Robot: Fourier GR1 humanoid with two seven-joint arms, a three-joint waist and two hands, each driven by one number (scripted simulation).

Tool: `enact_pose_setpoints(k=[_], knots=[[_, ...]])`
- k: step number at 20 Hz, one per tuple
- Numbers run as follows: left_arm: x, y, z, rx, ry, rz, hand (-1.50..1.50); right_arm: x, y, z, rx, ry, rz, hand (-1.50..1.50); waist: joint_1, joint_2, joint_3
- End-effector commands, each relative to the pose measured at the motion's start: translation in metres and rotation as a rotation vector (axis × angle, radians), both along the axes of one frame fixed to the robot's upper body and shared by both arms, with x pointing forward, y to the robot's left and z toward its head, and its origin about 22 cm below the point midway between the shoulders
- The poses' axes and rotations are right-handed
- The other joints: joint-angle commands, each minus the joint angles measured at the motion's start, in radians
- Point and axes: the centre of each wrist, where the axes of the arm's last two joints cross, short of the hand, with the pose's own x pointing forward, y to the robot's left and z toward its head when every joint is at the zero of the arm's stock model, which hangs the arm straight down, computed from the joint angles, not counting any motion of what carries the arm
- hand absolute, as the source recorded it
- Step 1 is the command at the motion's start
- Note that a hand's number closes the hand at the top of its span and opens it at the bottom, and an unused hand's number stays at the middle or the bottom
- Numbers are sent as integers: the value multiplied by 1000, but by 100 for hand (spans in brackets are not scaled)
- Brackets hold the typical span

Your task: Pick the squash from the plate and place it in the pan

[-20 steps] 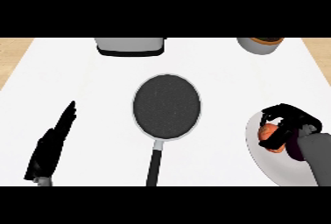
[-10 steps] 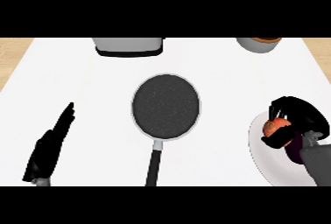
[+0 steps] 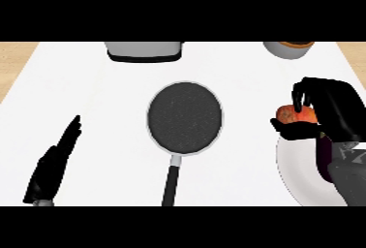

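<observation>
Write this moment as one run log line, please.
right robot hand: holding squash above plate edge | pan: empty | left robot hand: open, resting

A white counter (image 3: pixel 107 87) carries a dark pan (image 3: pixel 184 118) at its middle, a white plate (image 3: pixel 300 169) by the right edge, and two containers (image 3: pixel 143 50) (image 3: pixel 288 48) along the far edge.

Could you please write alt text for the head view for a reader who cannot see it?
The right hand grips an orange squash above the white plate; an empty dark pan sits mid-counter, and the left hand rests open at lower left.
</observation>
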Motion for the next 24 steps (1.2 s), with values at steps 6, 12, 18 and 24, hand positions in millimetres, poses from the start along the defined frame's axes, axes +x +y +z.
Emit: enact_pose_setpoints(k=[6, 12, 18, 24], knots=[[18, 8, -6, -9, -6, -10, 0, 41, 81, 32, 138, -12, 151, 150, 13, 6, 0], [0, -6, 1, 14, -1, -36, 0, 73, 144, -2, 243, 50, 152, 150, 33, 9, 1], [10, 2, 6, 14, -17, -58, 0, 100, 173, -41, 247, 144, 167, 150, 49, 16, 0], [24, -11, 13, 11, -11, -77, 0, 114, 184, -69, 132, 239, 173, 150, 67, 22, 0]])
